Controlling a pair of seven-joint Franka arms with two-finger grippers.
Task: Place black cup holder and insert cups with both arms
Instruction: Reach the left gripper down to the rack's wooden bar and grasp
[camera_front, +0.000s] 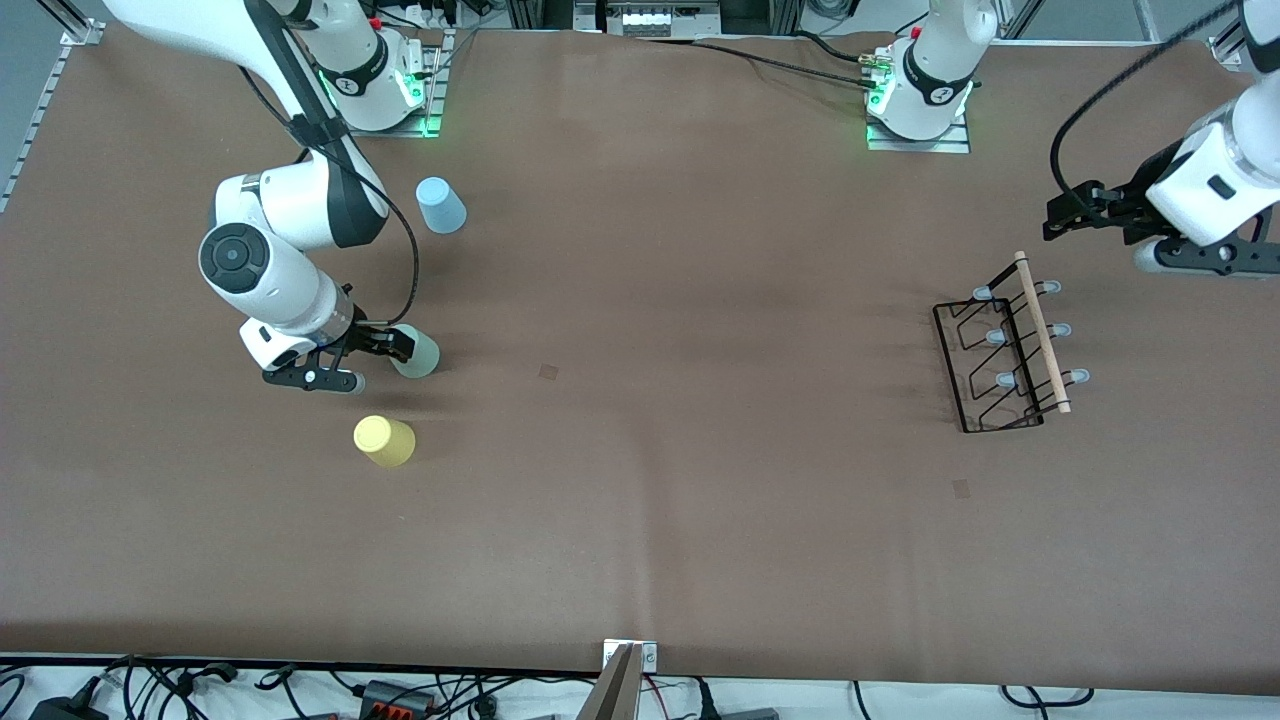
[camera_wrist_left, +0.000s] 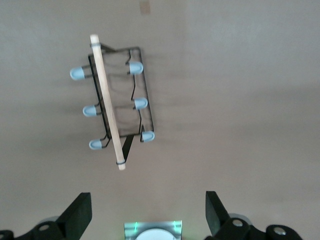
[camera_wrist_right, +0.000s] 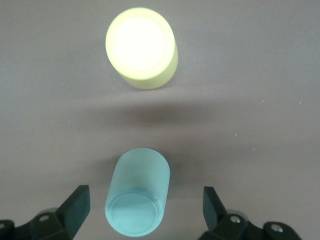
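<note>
brown table (camera_front: 640, 500), right claw (camera_wrist_right: 145, 210) wide around grey-green cup (camera_wrist_right: 137, 197), left claw (camera_wrist_left: 147, 212) wide above rack (camera_wrist_left: 115, 100)

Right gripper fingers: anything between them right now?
Yes: the pale grey-green plastic cup stands upside down between the open right gripper fingers, untouched, in the right wrist view.

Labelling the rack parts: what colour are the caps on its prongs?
Pale grey-blue caps on the thin black wire rack, clearest in the left wrist view.

High front overview of table (camera_front: 640, 480); wrist cameras close, downward, on holder (camera_wrist_left: 117, 100) and cups (camera_wrist_right: 137, 197)
</note>
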